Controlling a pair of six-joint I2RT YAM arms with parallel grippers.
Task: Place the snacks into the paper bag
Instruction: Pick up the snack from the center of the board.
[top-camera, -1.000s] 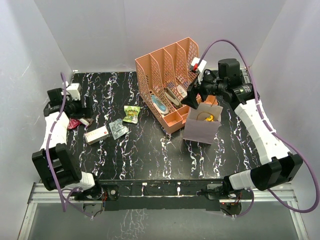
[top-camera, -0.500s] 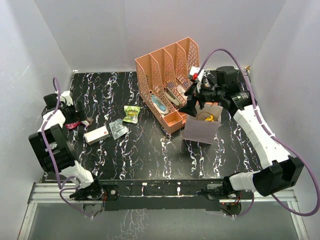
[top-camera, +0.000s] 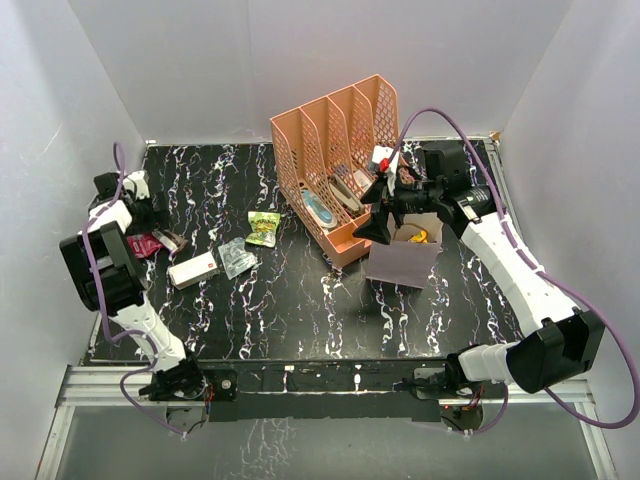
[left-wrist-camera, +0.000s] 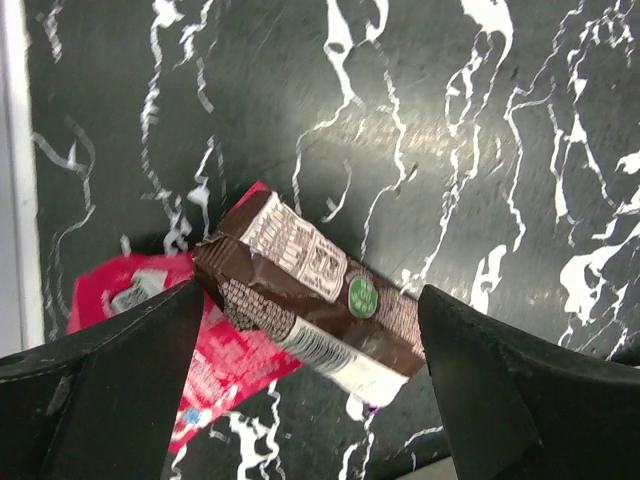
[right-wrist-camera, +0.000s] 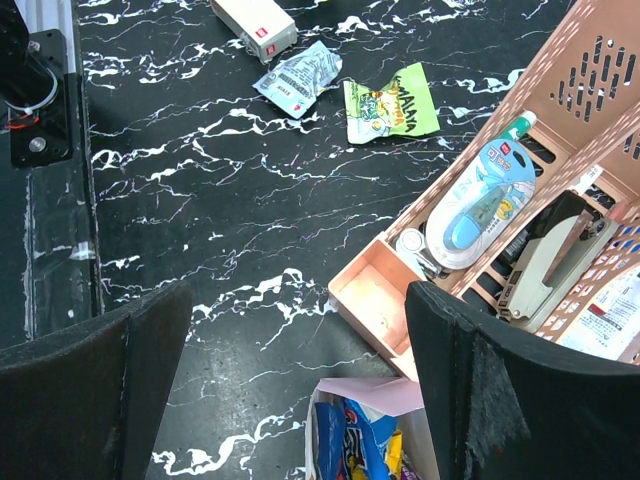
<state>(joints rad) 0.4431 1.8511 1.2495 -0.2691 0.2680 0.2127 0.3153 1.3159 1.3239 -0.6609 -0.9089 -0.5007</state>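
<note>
Change over the last second: left arm (top-camera: 108, 222) lowered its wrist over the 9 o'clock edge of the surface (top-camera: 300, 310). Now left jaws are spread wide, straddling the brown bar (left-wrist-camera: 310, 305), which lies tilted across one corner of the red packet (left-wrist-camera: 140, 320). No contact with either yet, as far as I can tell.

Meanwhile right arm (top-camera: 500, 250) slid off the mouth of the paper bag (top-camera: 400, 262) toward 7 o'clock. It now sits over the front corner of the peach organiser (top-camera: 335, 140). Its right jaws are spread, nothing between them.

Bag stands at 3 o'clock, just beside the organiser, with blue and yellow wrappers (right-wrist-camera: 345, 445) already inside.

Reading: right side looks finished at the bag, left is lining up the next pick. Out on the surface left of centre: green packet (top-camera: 263, 227), clear packet (top-camera: 237, 258), white bar (top-camera: 192, 269).

Risk: brown bar overlaps the red packet, so closing may drag both.
</note>
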